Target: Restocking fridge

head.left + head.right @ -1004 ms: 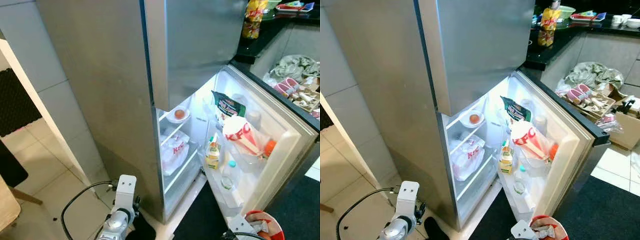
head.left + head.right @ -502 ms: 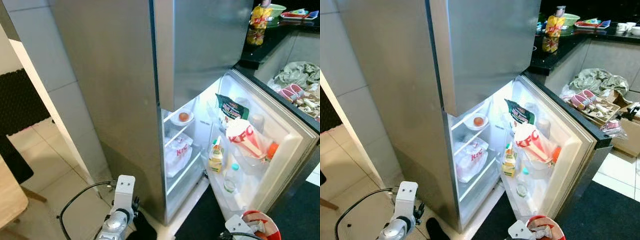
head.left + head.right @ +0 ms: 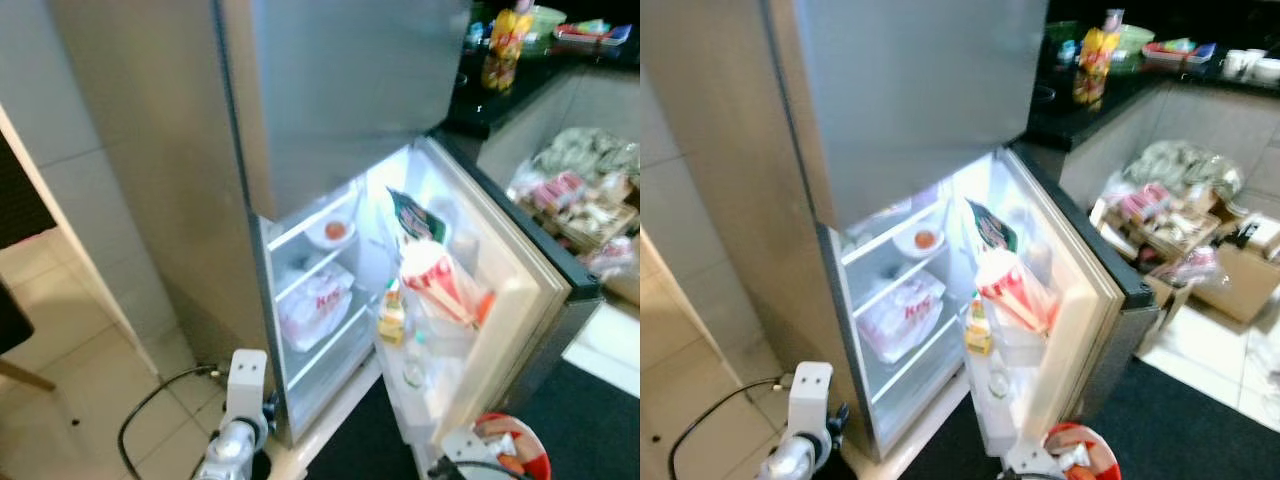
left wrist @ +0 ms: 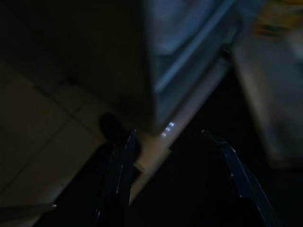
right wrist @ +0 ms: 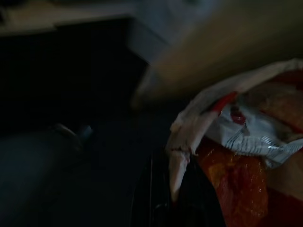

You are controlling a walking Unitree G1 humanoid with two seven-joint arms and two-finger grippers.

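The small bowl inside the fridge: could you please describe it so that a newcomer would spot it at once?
Find the open lower fridge compartment below the closed steel upper door. On its second shelf down sits a small white bowl holding something round and orange. The shelf below holds a white bag with red lettering instead.

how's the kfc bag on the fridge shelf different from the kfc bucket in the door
The KFC bag is soft white plastic, slumped on a shelf inside the fridge compartment; the KFC bucket is stiff, red-and-white striped, tilted in the open door rack. The bag sits below the bowl; the bucket sits above the bottles. Both carry red KFC branding.
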